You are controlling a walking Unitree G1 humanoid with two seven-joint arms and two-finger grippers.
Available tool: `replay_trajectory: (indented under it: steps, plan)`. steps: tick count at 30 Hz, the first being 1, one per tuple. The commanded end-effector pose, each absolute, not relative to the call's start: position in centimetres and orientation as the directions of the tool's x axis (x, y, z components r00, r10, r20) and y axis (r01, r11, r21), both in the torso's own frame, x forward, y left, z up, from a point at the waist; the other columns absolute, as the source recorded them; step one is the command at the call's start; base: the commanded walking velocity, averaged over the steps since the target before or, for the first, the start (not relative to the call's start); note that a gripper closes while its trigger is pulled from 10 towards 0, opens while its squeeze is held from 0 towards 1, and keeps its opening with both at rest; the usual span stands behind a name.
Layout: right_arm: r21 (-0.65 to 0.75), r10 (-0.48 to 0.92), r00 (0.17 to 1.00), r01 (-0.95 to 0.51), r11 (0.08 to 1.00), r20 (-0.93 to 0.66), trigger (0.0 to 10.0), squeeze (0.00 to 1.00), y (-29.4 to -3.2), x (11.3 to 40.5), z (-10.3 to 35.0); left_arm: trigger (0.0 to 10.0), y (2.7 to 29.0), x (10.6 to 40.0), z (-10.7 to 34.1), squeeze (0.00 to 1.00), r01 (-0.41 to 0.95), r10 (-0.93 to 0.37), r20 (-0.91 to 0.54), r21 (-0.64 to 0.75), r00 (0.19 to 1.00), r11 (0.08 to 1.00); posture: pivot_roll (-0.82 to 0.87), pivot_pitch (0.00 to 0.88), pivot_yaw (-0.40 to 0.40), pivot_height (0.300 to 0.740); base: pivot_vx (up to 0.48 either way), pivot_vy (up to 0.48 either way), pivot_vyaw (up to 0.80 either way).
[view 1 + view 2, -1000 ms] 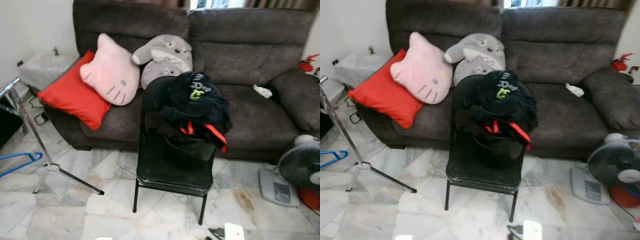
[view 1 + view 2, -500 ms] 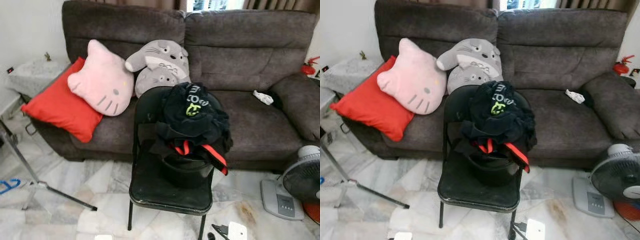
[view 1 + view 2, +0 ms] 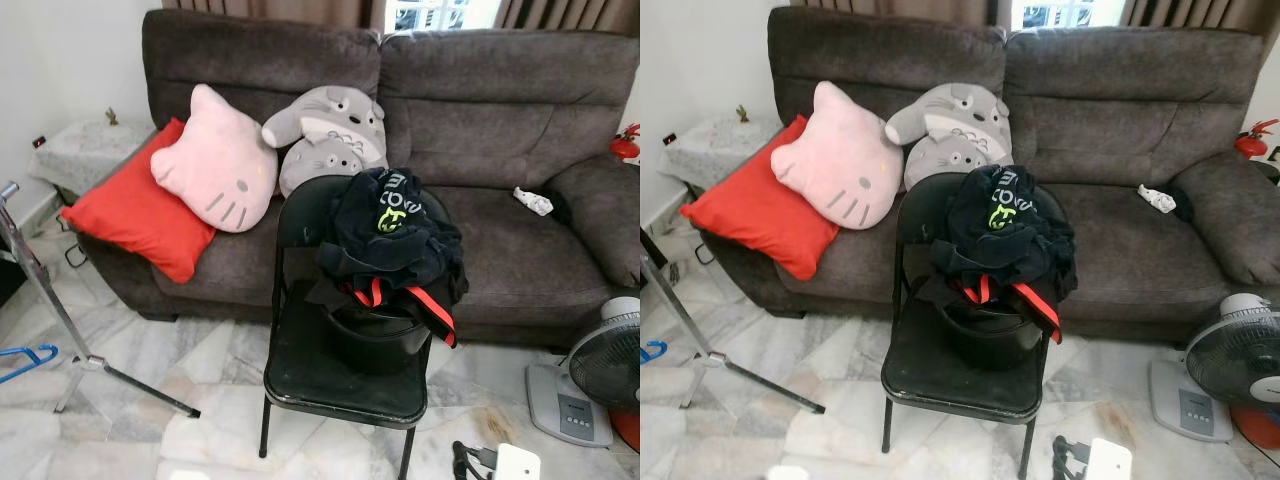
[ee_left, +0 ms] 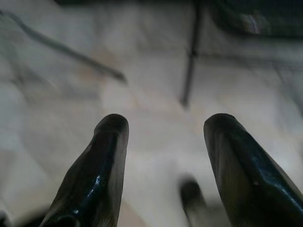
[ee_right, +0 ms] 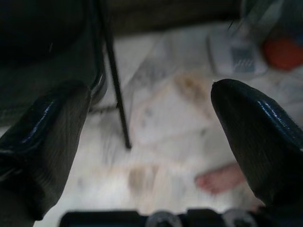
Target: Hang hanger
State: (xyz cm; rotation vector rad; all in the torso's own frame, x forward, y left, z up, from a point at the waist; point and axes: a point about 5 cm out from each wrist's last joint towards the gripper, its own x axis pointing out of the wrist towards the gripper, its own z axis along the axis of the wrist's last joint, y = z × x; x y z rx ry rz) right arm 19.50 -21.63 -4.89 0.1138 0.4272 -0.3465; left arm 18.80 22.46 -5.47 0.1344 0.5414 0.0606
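A blue hanger (image 3: 26, 361) is above the marble floor at the far left, beside a slanted metal rack stand (image 3: 42, 290). A black folding chair (image 3: 340, 370) stands in the middle, with black clothes with red trim (image 3: 392, 240) piled over its back and a black bucket on its seat. My left gripper (image 4: 166, 123) hangs open above the floor, with a chair leg and a stand leg blurred beyond it. My right gripper (image 5: 149, 92) is open too, low beside the chair's leg.
A dark grey sofa (image 3: 500, 130) stands behind the chair with a red cushion (image 3: 135, 215), a pink cat cushion (image 3: 222, 165) and a grey plush (image 3: 325, 130). A fan (image 3: 600, 370) and a white part of my right gripper are at the right. A person's foot (image 5: 222, 178) is near my right gripper.
The camera has moved slightly, so the whole scene has shifted; the blue hanger is still at the left edge. Nothing in the room has moved.
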Motion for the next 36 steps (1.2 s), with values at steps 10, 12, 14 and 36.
replay_trajectory:
  steps: [10,12,14,36]
  plan:
    - [0.005,-0.285,0.934,0.293,0.956,-0.217,10.0,0.0,-22.2,20.2,-2.0,10.0,22.3,20.2,-0.5,0.0,0.061,-0.035,-0.183,0.137,0.982,0.989,-0.02,0.043,-0.036,0.74,0.0,0.0,0.0]
    - [-0.005,-0.288,0.938,0.293,0.956,-0.195,10.0,0.0,-22.3,19.7,-1.7,10.0,22.6,19.7,-0.1,0.0,0.071,-0.045,-0.172,0.145,0.984,0.987,-0.03,0.029,-0.032,0.74,0.0,0.0,0.0]
    - [-0.024,-0.291,0.943,0.291,0.957,-0.163,10.0,0.0,-22.7,18.6,-1.0,10.0,23.0,19.1,0.7,0.0,0.076,-0.052,-0.156,0.15,0.986,0.986,-0.03,0.021,-0.028,0.74,0.0,0.0,0.0]
    - [-0.076,-0.372,0.889,0.365,0.928,-0.266,10.0,0.0,-24.0,15.1,-1.2,10.0,24.7,15.4,0.7,0.0,0.098,-0.051,-0.269,0.164,0.962,0.982,-0.04,0.0,-0.013,0.74,0.0,0.0,0.0]
